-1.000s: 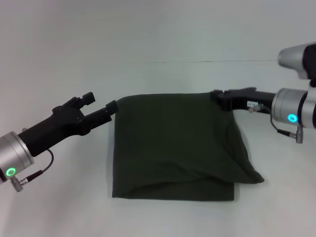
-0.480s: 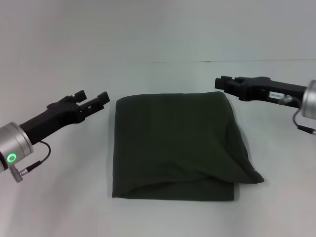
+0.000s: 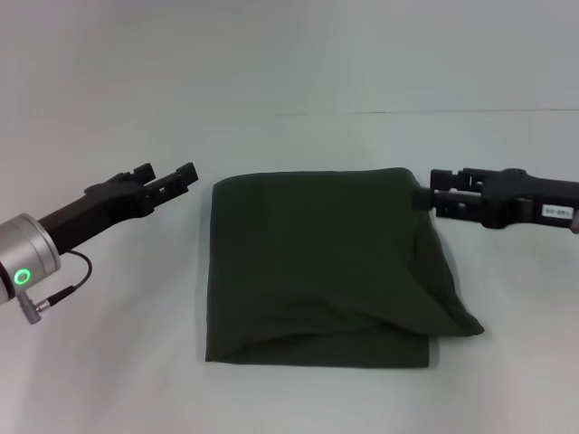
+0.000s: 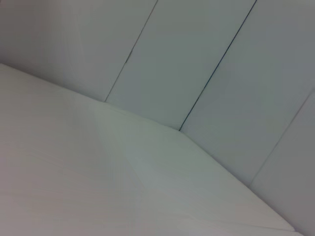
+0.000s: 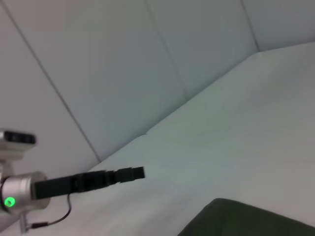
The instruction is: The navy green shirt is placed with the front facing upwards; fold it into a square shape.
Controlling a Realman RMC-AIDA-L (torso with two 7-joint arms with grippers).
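Between left hand [image 3: 175, 175] and right hand [image 3: 434, 193], folded navy green shirt [image 3: 321, 267]

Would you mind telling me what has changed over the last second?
The open left gripper drew back a little toward the robot's left, and the right gripper began to open at the navy green shirt's far right corner. The folded shirt stayed put.

The head camera looked forward and down at the table [image 3: 109, 362]. The left wrist camera faced only table and wall panels. The right wrist camera shared the left gripper [image 5: 138, 172] with the head view.
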